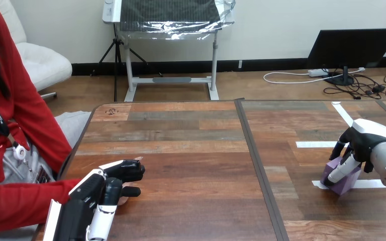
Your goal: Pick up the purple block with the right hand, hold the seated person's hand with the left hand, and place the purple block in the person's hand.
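The right hand [361,144] curls round the angular purple block [344,185] for lifting, while the left hand [111,185] clasps the person's hand [124,200] in a handshake.

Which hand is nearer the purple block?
Right. The right hand has its fingers curled on the purple block; the left hand is far across the table, at the person's hand.

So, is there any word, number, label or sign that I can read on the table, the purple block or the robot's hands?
There is no text to quote.
On the purple block: no print on the faces that show.
On the white tape strips on the table: blank.
On the left hand and the right hand: no marking that can be read on the shells.
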